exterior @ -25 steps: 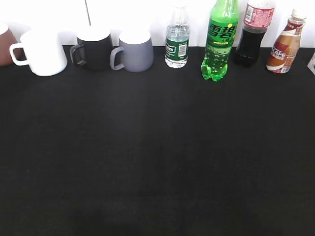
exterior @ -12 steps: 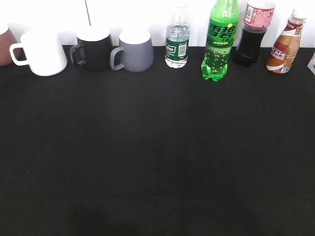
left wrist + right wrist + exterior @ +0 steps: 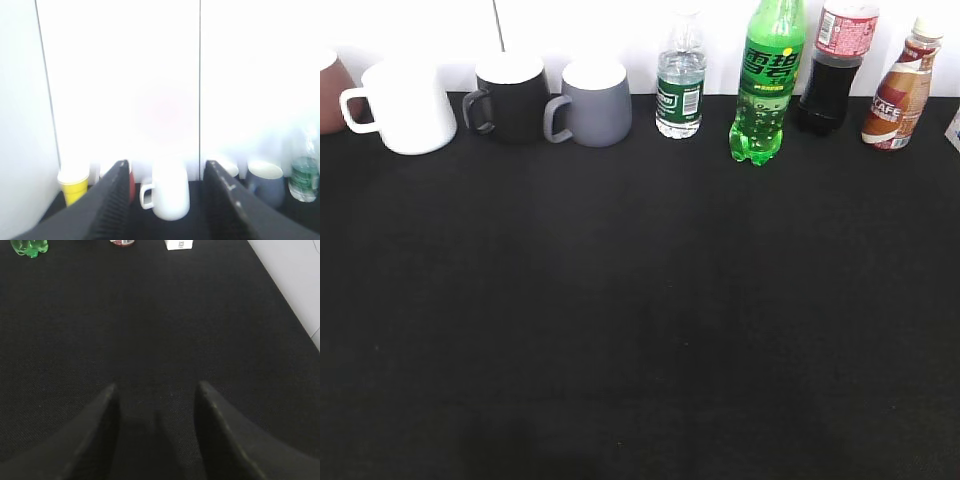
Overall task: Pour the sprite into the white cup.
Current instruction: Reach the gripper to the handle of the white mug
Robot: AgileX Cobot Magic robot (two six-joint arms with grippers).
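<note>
Nothing has shifted on the table (image 3: 640, 320) since a second ago. Sprite (image 3: 766, 85) stands upright in the back row, between water bottle (image 3: 680, 85) and cola bottle (image 3: 832, 70). White cup (image 3: 405, 108) sits far left (handle facing left). Left gripper (image 3: 167, 192) released, framing the cup; right gripper (image 3: 156, 412) released, empty.

The open left gripper (image 3: 167, 200) frames the white cup (image 3: 170, 195), with a yellow cup (image 3: 74, 187) far left.
</note>
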